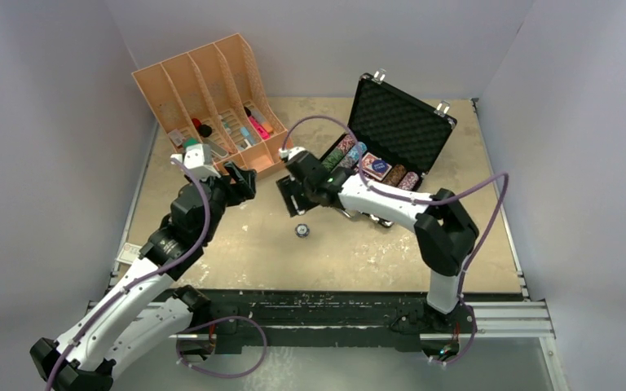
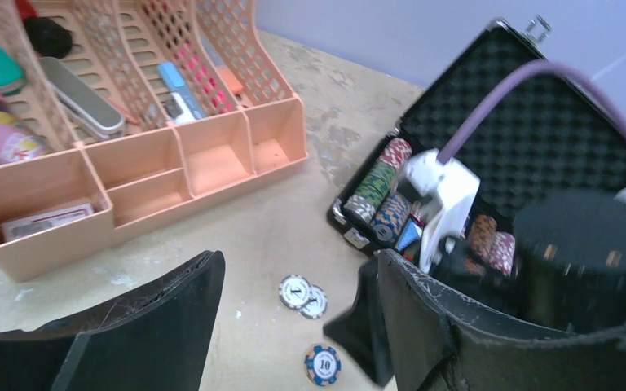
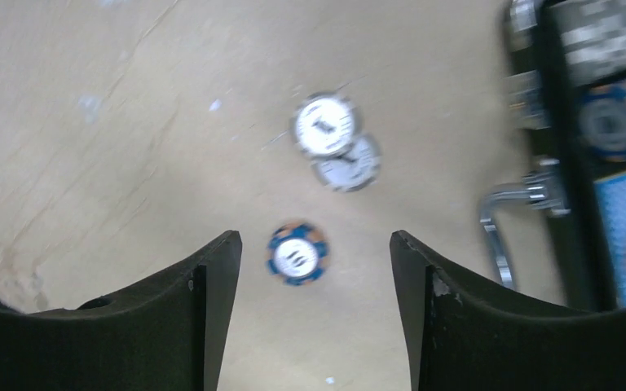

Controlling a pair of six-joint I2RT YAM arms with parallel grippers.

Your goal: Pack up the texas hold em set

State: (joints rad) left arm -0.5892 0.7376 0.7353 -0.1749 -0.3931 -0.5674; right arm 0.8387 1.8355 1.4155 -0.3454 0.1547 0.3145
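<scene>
up top, the briefcase (image 1: 403,122) sits open at the table's far right with chip rows (image 1: 345,153) and a deck (image 1: 375,167) in, left wrist shows the left gripper (image 2: 297,262) wide and empty, right wrist has the right gripper (image 3: 314,241) spread empty over three loose chips (image 3: 297,252) on the table (image 3: 90,122), yet to pack.

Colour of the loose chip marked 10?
Chip: blue with orange edge stripes, white centre. Best in left wrist view.

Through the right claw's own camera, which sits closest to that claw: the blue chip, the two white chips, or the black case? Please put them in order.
1. The blue chip: on the table, right between the open right gripper fingers.
2. The two white chips: overlapping, just beyond the fingertips.
3. The black case: off to the right, past the right finger.
</scene>
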